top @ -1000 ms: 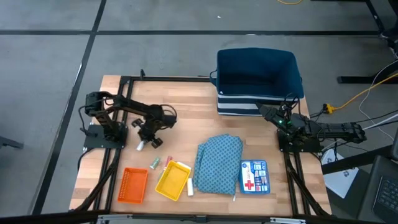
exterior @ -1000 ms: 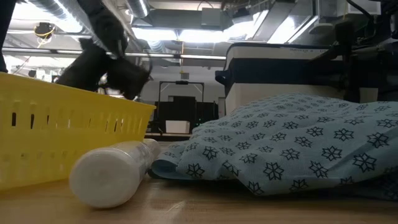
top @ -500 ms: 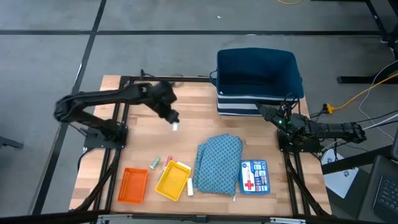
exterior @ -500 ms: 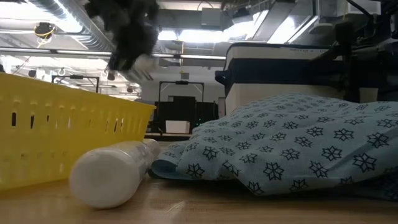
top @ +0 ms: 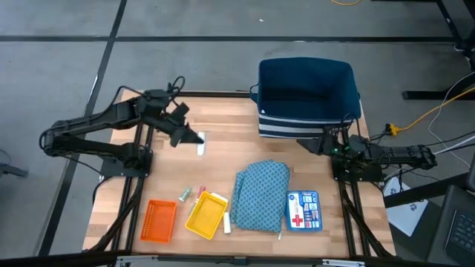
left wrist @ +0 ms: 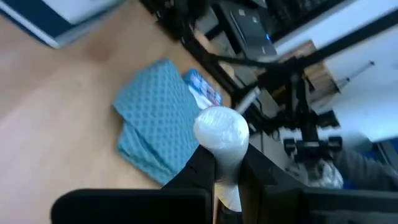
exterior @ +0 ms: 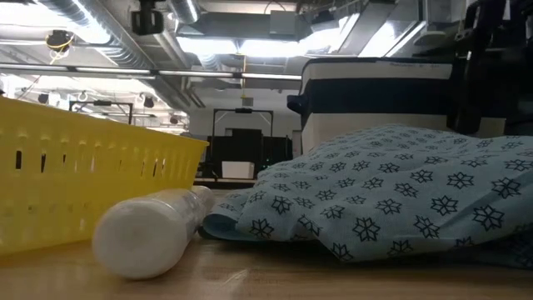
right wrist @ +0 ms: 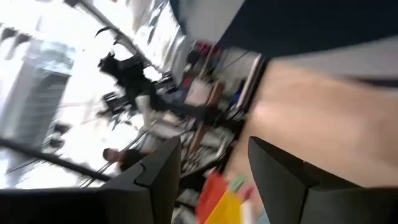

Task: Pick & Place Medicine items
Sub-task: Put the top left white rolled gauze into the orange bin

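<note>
My left gripper hovers over the table's far left part, shut on a white tube whose rounded end fills the left wrist view. On the wood near the front lie a light-green bottle, a pinkish-red stick, a second white tube beside the yellow tray, and a thin white stick at the cloth's near edge. The low view shows that second white tube lying on its side. My right gripper waits open by the blue basket, touching nothing. My left gripper pinches the white tube between its two fingers, on the tube's body behind the rounded end. The tube lies across the fingers and juts out past their tips. It is lifted clear of the table.
A yellow tray and an orange tray sit at the near left. A folded blue patterned cloth and a first-aid card lie near right. A deep blue basket stands at the far right. Bare wood lies under the left gripper.
My left gripper has carried the white tube up off the wood near the left side and toward the far edge; the arm has swung and risen high. The tube is now lifted clear. My right gripper has shifted a little toward the table's left.
</note>
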